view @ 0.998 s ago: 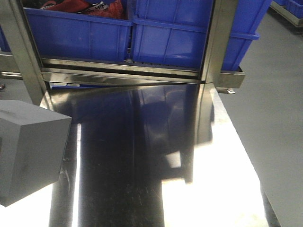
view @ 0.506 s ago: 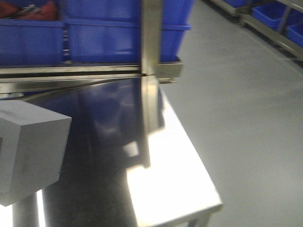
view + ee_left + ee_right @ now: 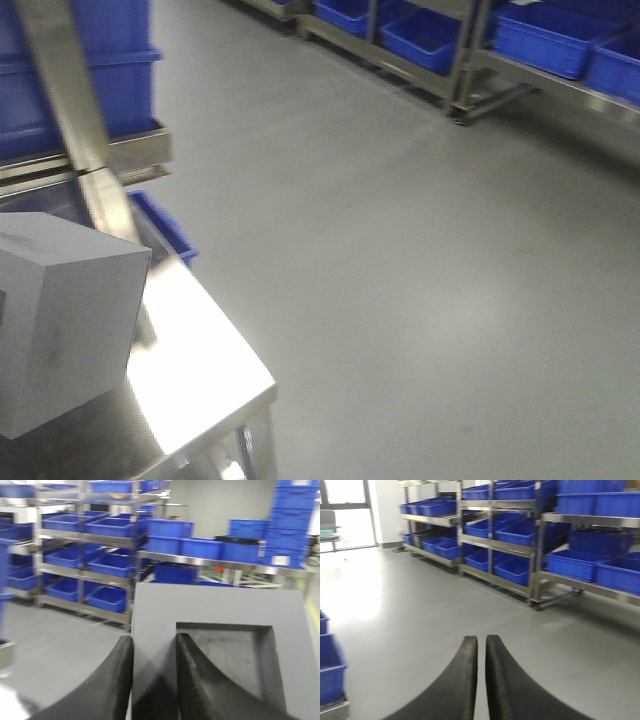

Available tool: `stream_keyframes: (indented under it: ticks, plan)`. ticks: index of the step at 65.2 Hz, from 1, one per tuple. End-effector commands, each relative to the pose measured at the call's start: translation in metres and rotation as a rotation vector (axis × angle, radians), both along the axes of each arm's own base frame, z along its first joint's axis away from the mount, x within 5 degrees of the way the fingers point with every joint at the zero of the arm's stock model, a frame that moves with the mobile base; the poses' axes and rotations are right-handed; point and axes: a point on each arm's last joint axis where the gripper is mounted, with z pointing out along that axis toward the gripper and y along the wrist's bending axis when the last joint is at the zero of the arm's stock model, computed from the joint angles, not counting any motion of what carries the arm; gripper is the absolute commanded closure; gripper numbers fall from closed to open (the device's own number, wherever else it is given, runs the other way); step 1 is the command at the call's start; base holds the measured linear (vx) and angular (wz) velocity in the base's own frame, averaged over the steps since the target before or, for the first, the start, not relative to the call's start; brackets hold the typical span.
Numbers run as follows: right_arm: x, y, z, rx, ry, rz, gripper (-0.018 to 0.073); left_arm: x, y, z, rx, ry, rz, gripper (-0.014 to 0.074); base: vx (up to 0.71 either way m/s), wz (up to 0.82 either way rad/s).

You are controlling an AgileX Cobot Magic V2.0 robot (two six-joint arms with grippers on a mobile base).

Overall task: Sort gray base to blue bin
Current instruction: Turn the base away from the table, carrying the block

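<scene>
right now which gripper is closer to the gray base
Left. The left gripper is clamped on the gray base, pinching one of its walls. The right gripper is shut on nothing over open floor, no base in its view.

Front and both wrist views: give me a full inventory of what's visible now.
gray base: one, light gray, clamped in the left gripper, recess toward the left wrist camera.
blue bins: many, bright blue, on the racks and stacked behind them.
steel racks: several, silver, along the far side of the floor.
steel table: one, shiny, lower left of the front view.
floor: gray, between table and racks.
left gripper: black fingers, shut on the base's wall.
right gripper: black fingers, shut, empty.
</scene>
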Motion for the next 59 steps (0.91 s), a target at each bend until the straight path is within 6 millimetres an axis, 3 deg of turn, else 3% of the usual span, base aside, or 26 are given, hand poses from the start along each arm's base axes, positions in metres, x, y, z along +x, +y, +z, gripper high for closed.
stream_keyframes:
  ticks: [1, 59]
  plan:
    - [-0.001, 0.0, 0.009, -0.013, -0.092, -0.002, 0.0564, -0.001, 0.002, 0.018, -0.076, -0.096, 0.012, 0.0601, -0.03, -0.65]
    - [-0.001, 0.0, 0.009, -0.013, -0.092, -0.002, 0.0564, -0.001, 0.002, 0.0179, -0.075, -0.095, 0.011, 0.0601, 0.03, -0.58]
